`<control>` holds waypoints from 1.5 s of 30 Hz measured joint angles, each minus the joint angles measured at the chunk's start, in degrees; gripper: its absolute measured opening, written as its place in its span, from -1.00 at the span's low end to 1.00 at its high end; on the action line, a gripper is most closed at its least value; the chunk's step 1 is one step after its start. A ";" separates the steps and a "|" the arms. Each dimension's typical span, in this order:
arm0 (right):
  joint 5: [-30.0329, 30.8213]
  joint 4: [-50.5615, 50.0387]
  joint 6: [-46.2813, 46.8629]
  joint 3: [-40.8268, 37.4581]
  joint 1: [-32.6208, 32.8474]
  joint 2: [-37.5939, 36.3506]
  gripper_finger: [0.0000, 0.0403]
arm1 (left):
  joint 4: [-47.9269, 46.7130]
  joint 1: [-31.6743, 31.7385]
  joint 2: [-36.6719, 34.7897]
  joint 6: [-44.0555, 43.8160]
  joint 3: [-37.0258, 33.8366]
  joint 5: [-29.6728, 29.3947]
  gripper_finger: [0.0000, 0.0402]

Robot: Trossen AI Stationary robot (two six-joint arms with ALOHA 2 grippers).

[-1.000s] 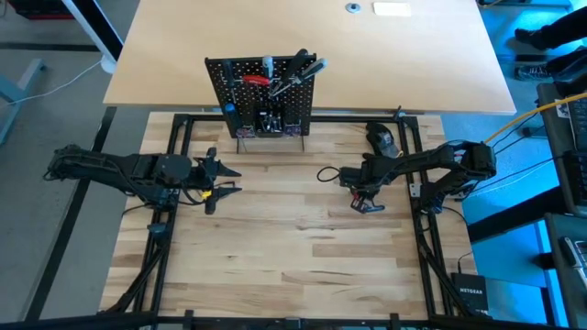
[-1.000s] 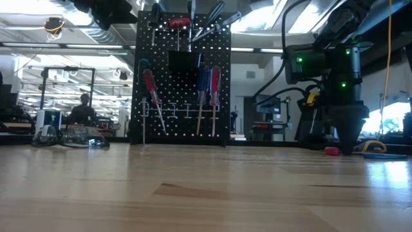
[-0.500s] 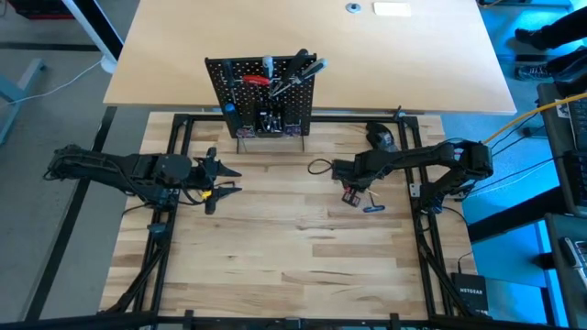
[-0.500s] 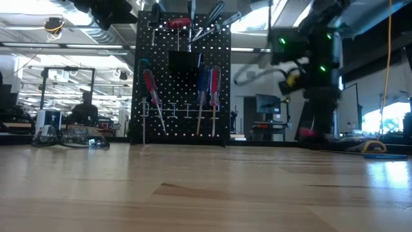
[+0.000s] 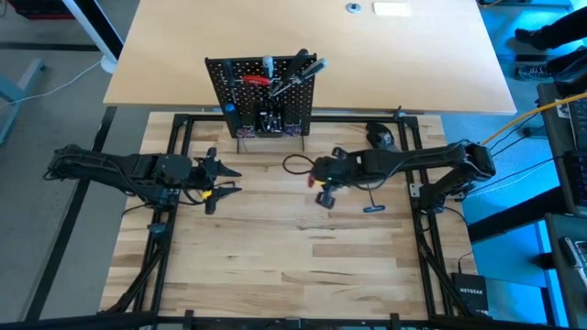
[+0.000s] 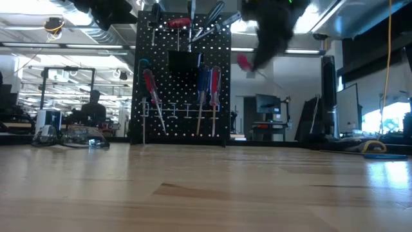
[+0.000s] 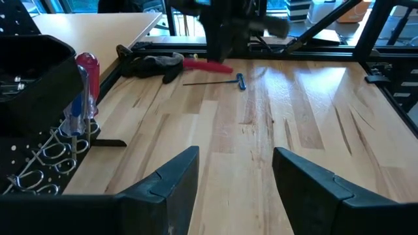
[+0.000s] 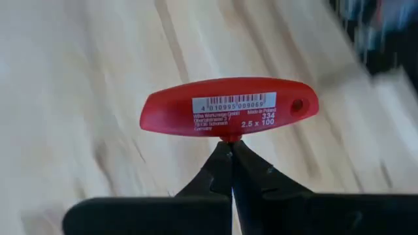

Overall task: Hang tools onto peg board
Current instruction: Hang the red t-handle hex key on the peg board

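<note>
This was a robotics lab or workshop. Beyond the wooden table [image 6: 206,193] stretched an open hall with ceiling strip lights [image 6: 38,45], benches loaded with equipment [image 6: 71,135], monitors [image 6: 267,103] and cabling, and a person [image 6: 94,109] sat at far left.

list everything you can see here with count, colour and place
black perforated metal peg board: one, upright at the table's far edge, screwdrivers with red and blue handles hung on it
red T-handle key: one, held by its shaft in the right gripper, lifted off the table
blue T-handle key: one, flat on the wood at right of centre
dark rounded lump: one, far right of the table
pale wooden tabletop: one
person: one, seated in the room behind
left gripper: open, hovering at left
right gripper: shut, mid-table
</note>
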 joint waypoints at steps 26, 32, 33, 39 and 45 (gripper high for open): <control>9.74 65.22 -19.96 4.69 -2.85 7.48 -0.99 | 0.60 -0.01 0.00 0.04 0.00 0.00 -0.08; 8.21 66.51 -19.99 10.43 -5.78 12.36 -0.99 | 0.66 -0.02 0.02 0.04 -0.02 0.00 -0.08; 8.19 66.35 -20.01 11.56 -6.25 13.44 -0.99 | 0.67 0.00 0.00 0.04 -0.02 0.00 -0.08; 9.84 66.58 -20.02 19.33 -8.80 19.34 -0.99 | 0.71 -0.02 0.02 0.04 -0.02 0.00 -0.08; 12.89 66.35 -19.93 23.81 -11.15 22.80 -0.99 | 0.66 0.00 0.02 0.06 -0.02 0.00 -0.08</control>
